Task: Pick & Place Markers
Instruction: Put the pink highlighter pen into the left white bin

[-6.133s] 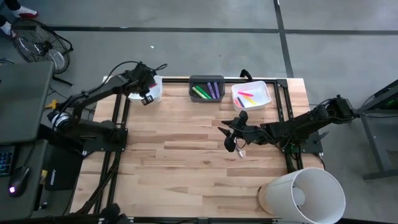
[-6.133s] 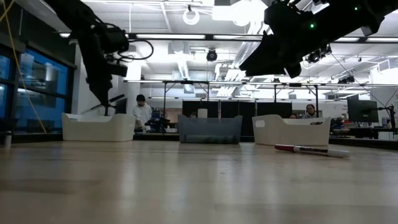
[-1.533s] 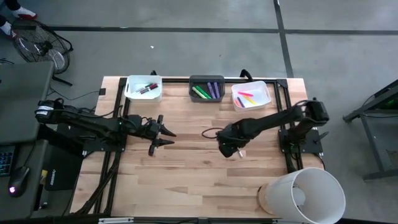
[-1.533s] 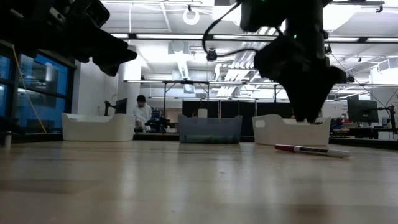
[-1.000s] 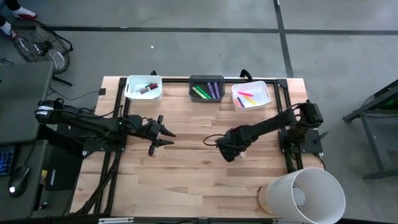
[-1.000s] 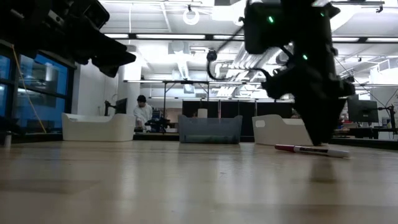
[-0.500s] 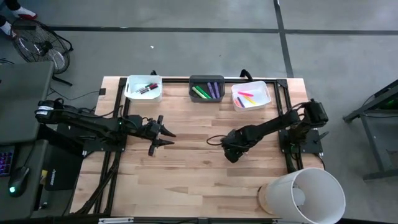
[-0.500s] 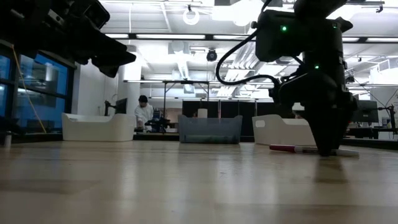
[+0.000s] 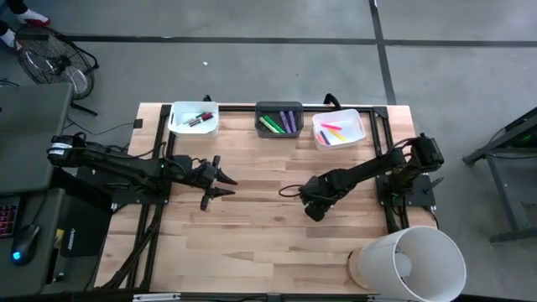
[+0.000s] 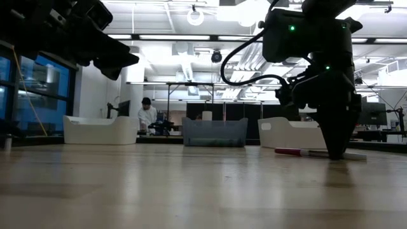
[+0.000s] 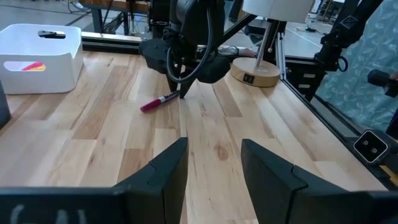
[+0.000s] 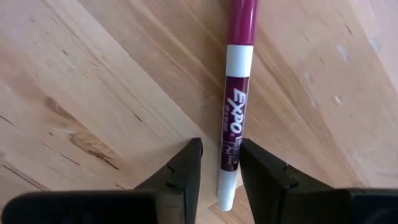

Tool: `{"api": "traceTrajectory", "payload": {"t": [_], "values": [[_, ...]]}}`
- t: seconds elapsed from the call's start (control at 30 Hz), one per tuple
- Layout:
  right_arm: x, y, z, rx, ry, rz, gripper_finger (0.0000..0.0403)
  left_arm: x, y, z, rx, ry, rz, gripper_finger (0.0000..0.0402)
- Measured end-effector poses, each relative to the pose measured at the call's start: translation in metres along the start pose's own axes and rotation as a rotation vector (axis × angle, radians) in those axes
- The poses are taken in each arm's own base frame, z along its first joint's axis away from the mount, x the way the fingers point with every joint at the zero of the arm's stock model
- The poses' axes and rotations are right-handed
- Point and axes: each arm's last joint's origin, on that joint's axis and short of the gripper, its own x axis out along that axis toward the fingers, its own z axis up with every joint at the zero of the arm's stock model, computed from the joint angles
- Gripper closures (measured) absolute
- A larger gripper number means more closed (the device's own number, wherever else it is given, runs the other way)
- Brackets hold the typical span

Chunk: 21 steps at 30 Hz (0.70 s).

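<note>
On the table (image 9: 252,226), the right gripper (image 12: 215,163) points down with its fingers either side of a maroon marker (image 12: 234,106) lying flat on the wood, narrowly apart around it. The left gripper (image 11: 211,163) hovers mid-table, fingers partly open, empty.

Even, bright light across the pale wooden bench (image 9: 252,226) from above, only faint shadows under the dark arms. At bench height, white ceiling strip lights (image 10: 191,37) glare, turning the arms beneath them to silhouettes, and the near planks go soft and blurred. Up close, the maroon-and-white marker (image 12: 234,106) reads sharp.
</note>
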Motion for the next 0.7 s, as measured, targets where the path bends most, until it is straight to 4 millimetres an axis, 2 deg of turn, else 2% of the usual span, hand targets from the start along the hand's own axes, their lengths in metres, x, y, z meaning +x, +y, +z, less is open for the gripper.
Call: {"api": "traceTrajectory", "payload": {"t": [0.47, 0.7], "values": [[0.0, 0.0002, 0.0, 0.014, 0.0, 0.002, 0.0338, 0.0, 0.0001, -0.0006, -0.001, 0.006, 0.001, 0.0254], [-0.0006, 0.0, 0.0001, 0.028, -0.014, -0.006, 0.0371, 0.0, 0.0001, -0.0006, -0.001, 0.006, 0.001, 0.0254]]}}
